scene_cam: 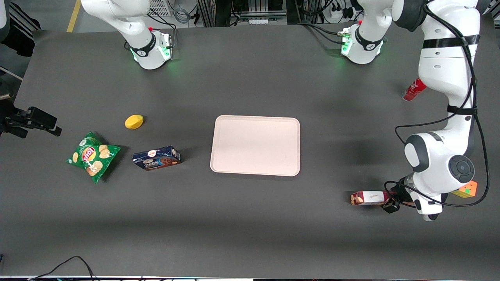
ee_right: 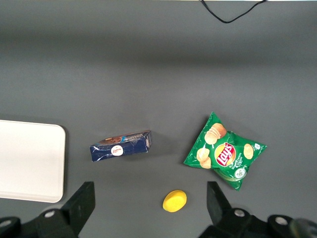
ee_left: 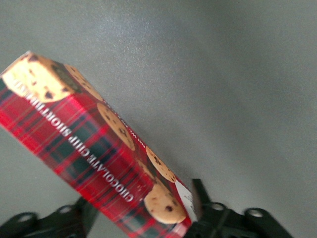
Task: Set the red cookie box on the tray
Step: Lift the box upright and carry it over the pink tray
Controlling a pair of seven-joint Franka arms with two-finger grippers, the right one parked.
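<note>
The red cookie box (scene_cam: 369,198) is a long dark-red plaid carton with cookie pictures. It lies toward the working arm's end of the table, nearer to the front camera than the tray. My left gripper (scene_cam: 393,202) is over the box's middle. In the left wrist view the gripper (ee_left: 143,204) has its black fingers (ee_left: 199,191) open over both long sides of the box (ee_left: 84,144), near its white label. The pale pinkish-cream tray (scene_cam: 256,145) lies flat at the table's middle with nothing on it, and its edge shows in the right wrist view (ee_right: 29,158).
A red can (scene_cam: 413,90) and a colourful cube (scene_cam: 466,189) lie close to the working arm. Toward the parked arm's end lie a dark blue cookie box (scene_cam: 156,158), a green chips bag (scene_cam: 93,156) and a yellow round thing (scene_cam: 134,121).
</note>
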